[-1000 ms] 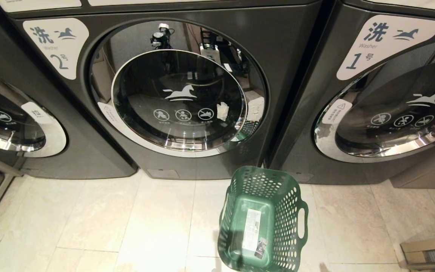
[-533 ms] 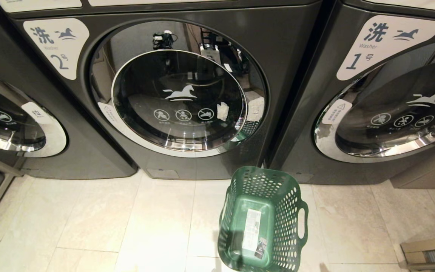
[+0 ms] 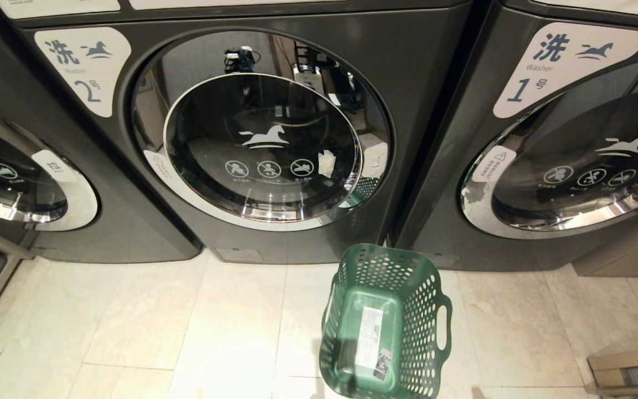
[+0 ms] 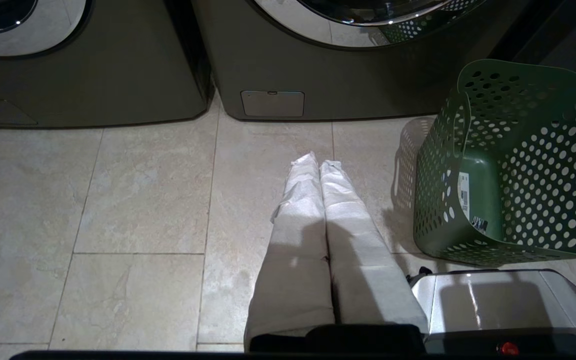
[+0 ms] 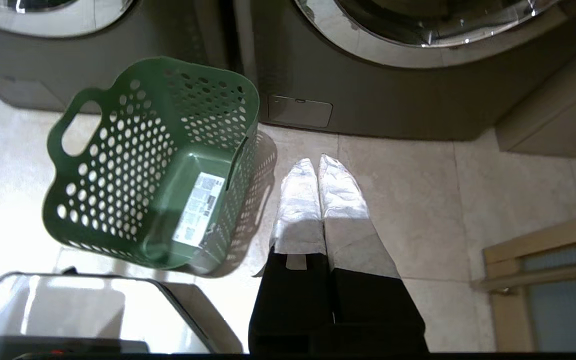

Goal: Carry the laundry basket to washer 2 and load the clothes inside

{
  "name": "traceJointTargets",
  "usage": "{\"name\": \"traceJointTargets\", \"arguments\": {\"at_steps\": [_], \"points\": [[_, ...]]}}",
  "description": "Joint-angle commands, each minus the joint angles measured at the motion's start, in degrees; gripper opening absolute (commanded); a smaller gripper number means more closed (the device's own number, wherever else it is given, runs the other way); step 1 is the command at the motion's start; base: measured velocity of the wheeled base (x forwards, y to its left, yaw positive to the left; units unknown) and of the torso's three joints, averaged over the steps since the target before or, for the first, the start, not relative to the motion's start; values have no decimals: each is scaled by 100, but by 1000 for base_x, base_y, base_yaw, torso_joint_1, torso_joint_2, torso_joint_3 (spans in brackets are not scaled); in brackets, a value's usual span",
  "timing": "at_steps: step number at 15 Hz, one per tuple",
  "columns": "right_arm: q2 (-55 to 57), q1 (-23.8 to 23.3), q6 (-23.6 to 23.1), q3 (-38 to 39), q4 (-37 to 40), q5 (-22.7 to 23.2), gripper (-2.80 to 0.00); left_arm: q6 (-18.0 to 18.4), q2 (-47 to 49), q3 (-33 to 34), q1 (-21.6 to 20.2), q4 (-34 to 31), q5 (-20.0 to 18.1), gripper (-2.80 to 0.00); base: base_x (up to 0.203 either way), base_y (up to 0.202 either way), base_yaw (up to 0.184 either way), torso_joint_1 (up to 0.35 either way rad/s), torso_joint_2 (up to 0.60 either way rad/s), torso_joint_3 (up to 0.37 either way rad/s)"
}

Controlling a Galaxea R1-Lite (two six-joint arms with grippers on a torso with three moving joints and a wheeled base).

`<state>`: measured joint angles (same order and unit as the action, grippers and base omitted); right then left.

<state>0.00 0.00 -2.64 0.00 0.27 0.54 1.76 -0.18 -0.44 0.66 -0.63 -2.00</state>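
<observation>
laundry basket (image 3: 386,324) empty on floor before gap between washer 2 (image 3: 263,138) and washer 1, door closed; sits between both pinched-closed empty end effectors, left (image 4: 319,163), right (image 5: 316,165)

The green laundry basket (image 3: 386,321) stands on the pale tiled floor (image 3: 130,321). It is empty, and a white sticker (image 3: 369,338) lies on its bottom. It sits just in front of the gap between two dark grey washers. Washer 2 (image 3: 230,138) is in the middle, and its round glass door (image 3: 263,144) is shut. Washer 1 (image 3: 562,138) stands at the right. Part of a third washer (image 3: 14,177) shows at the left edge.
</observation>
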Motion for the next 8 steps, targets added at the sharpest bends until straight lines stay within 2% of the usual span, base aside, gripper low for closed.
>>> {"name": "traceJointTargets", "arguments": {"at_steps": [1,7,8], "points": [[9,0,237,0,-9,-36,-280,0,18,0,4,2,-2,-280,0,0,0,0,0,0],[9,0,-21,0,0,-13,-280,0,18,0,3,2,-2,-280,0,0,0,0,0,0],[6,0,-204,0,12,29,-280,0,18,0,4,2,-2,-280,0,0,0,0,0,0]]}}
